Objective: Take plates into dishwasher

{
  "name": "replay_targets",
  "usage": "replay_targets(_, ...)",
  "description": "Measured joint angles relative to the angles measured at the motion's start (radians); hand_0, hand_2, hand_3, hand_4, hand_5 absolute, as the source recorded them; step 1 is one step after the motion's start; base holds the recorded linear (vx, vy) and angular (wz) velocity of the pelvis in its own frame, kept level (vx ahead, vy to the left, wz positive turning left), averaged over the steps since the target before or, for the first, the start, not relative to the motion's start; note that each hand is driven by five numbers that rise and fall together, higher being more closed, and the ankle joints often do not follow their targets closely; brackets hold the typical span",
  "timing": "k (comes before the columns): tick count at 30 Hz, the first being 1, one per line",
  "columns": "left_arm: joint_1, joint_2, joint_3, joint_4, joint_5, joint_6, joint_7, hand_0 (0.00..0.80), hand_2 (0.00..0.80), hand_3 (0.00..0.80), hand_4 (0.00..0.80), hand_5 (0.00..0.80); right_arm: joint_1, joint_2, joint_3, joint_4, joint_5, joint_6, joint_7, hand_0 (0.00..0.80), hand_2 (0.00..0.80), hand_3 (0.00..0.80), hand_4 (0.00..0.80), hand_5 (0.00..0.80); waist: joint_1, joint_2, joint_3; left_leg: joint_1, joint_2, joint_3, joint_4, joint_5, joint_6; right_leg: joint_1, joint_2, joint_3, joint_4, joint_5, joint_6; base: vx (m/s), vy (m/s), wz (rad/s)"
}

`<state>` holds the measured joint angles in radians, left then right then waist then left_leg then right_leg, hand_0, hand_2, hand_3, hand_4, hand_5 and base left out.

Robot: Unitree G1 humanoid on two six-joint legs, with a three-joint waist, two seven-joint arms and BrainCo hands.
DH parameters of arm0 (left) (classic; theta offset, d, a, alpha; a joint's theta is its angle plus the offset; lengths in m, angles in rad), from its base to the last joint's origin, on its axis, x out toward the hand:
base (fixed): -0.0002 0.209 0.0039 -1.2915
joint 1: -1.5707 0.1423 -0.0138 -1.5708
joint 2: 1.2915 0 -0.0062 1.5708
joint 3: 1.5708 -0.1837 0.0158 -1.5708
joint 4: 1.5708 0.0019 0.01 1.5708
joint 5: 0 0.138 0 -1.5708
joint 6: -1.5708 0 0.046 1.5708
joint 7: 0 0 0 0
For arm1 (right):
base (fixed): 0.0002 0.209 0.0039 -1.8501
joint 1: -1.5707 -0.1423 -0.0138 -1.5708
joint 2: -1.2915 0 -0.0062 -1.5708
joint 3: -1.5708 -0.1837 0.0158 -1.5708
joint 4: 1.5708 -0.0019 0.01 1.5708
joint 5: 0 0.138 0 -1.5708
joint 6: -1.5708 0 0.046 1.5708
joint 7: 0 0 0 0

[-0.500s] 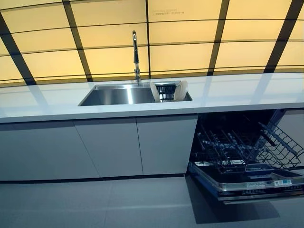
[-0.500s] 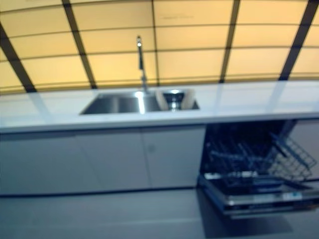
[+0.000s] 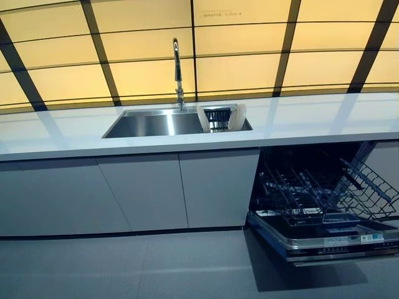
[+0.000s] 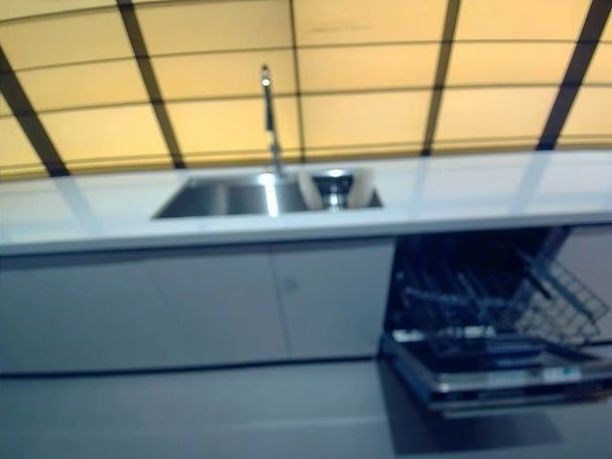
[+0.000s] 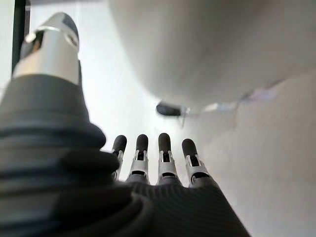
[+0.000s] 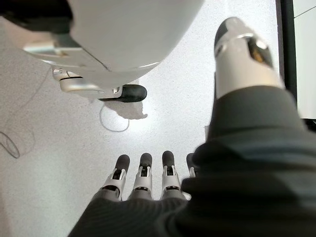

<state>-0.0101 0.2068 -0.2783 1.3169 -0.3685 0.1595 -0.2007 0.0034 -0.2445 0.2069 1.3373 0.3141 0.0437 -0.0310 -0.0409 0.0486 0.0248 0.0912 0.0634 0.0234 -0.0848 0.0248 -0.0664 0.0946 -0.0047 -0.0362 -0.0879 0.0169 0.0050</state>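
Both hands hang at your sides and hold nothing: your left hand [image 5: 148, 168] has its fingers straight and relaxed above the floor, and your right hand [image 6: 148, 177] is the same, thumb apart, nothing between the fingers. Neither shows in the head views.

Reading left to right, the long white table [image 3: 56, 140] runs across the scene with closed cabinet doors [image 3: 146, 190] below it. The steel sink [image 3: 153, 124] is set into it under a tall tap [image 3: 178, 71]. At the sink's right end a dark rack [image 3: 218, 118] holds the plates [image 3: 237, 117]: pale and round, standing on edge, one at each side of the rack, leaning a little. How many there are you cannot tell from here. Further right and lower, the dishwasher [image 3: 324, 240] stands open with its wire basket [image 3: 312, 196] pulled out over the dropped door.

What could go wrong:
- The plates look smooth and thin-rimmed; a pinch on the rim alone could let one slip as it comes out of the rack.
- The tap stands just beside the rack, so a wide reach could knock it.
- The open door juts out low near the floor. Stepping right with a plate, you could walk into it.
- The basket's upright prongs could catch a plate lowered at an angle.
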Motion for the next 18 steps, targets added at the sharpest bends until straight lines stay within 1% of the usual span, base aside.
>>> replay_targets(2, 0.001, 0.003, 0.000, 0.000, -0.007, 0.022, -0.066, 0.000, 0.000, 0.000, 0.000, 0.000, 0.000, -0.005, -0.001, 0.000, -0.012, 0.000, 0.001, 0.000, 0.000, 0.000, 0.000, 0.000, 0.000, 0.001, 0.008, 0.000, 0.000, 0.001, 0.000, 0.000, 0.000, 0.000, 0.000, 0.000, 0.000, 0.000, 0.000, 0.017, 0.001, 0.00)
replay_targets(7, 0.002, 0.012, 0.009, 0.000, -0.055, 0.029, -0.076, 0.000, 0.000, 0.000, 0.000, 0.000, -0.001, -0.006, -0.001, -0.001, -0.029, 0.000, 0.023, 0.000, 0.000, 0.000, 0.000, 0.000, 0.000, 0.000, 0.012, 0.001, 0.000, 0.001, 0.000, 0.000, 0.000, 0.000, -0.001, 0.001, 0.000, 0.000, 0.000, 0.000, 0.000, 0.00)
replay_targets(9, 0.006, 0.013, 0.028, 0.000, -0.088, 0.018, -0.072, 0.000, 0.000, 0.000, 0.000, 0.000, -0.001, -0.006, -0.001, -0.001, -0.029, 0.000, 0.062, 0.000, 0.000, 0.000, 0.000, 0.000, 0.001, -0.002, 0.013, 0.001, 0.000, 0.001, 0.000, 0.000, 0.000, 0.001, 0.000, 0.000, 0.000, 0.000, 0.000, 0.000, 0.000, 0.00)
replay_targets(11, 0.006, 0.013, 0.034, -0.001, -0.119, 0.001, -0.060, 0.000, 0.000, 0.000, 0.000, 0.000, -0.001, -0.006, -0.001, -0.001, -0.029, 0.000, 0.081, 0.000, 0.000, 0.000, 0.000, 0.000, 0.002, -0.004, 0.014, 0.002, 0.000, 0.001, 0.000, 0.000, 0.000, 0.002, 0.000, 0.000, 0.000, 0.000, 0.000, 0.011, -0.019, 0.01)
replay_targets(12, 0.007, 0.011, 0.049, -0.001, -0.132, -0.013, -0.044, 0.000, 0.000, 0.000, 0.000, 0.000, -0.002, -0.006, -0.001, -0.001, -0.029, 0.000, 0.088, 0.000, 0.000, 0.000, 0.000, 0.000, 0.003, -0.007, 0.015, 0.002, 0.000, 0.000, 0.000, 0.000, 0.000, 0.005, 0.000, -0.002, 0.000, 0.000, 0.000, 0.021, -0.041, 0.01)
replay_targets(14, 0.007, 0.009, 0.076, -0.001, -0.185, -0.055, 0.013, 0.000, 0.000, 0.000, 0.000, 0.000, -0.003, -0.007, -0.001, -0.001, -0.028, 0.000, 0.089, 0.000, 0.000, 0.000, 0.000, 0.000, 0.003, -0.010, 0.016, 0.002, 0.001, -0.001, 0.000, 0.000, 0.000, 0.006, 0.000, -0.004, 0.000, 0.000, 0.000, 0.027, -0.051, 0.02)
replay_targets(15, 0.008, 0.009, 0.087, -0.001, -0.204, -0.063, 0.028, 0.000, 0.000, 0.000, 0.000, 0.000, -0.003, -0.007, -0.002, -0.001, -0.028, 0.000, 0.089, 0.000, 0.000, 0.000, 0.000, 0.000, 0.003, -0.011, 0.016, 0.002, 0.001, -0.002, 0.000, 0.001, -0.001, 0.007, 0.000, -0.005, 0.000, 0.000, 0.000, 0.027, -0.060, 0.02)
replay_targets(17, 0.008, 0.009, 0.144, -0.001, -0.254, -0.071, 0.065, 0.000, 0.000, 0.000, 0.000, 0.000, -0.003, -0.007, -0.002, -0.001, -0.028, 0.000, 0.088, 0.000, 0.000, 0.000, 0.000, 0.000, 0.004, -0.016, 0.015, 0.003, 0.000, -0.005, 0.001, 0.003, -0.005, 0.010, 0.001, -0.010, 0.000, 0.000, -0.001, 0.009, -0.060, 0.04)
replay_targets(18, 0.008, 0.009, 0.149, -0.001, -0.262, -0.076, 0.072, 0.000, 0.000, 0.000, 0.000, 0.000, -0.003, -0.007, -0.002, -0.001, -0.028, 0.000, 0.089, 0.000, 0.000, 0.000, 0.000, 0.000, 0.004, -0.018, 0.015, 0.003, 0.000, -0.006, 0.001, 0.003, -0.004, 0.011, 0.001, -0.011, 0.000, 0.000, -0.001, -0.008, -0.072, 0.06)
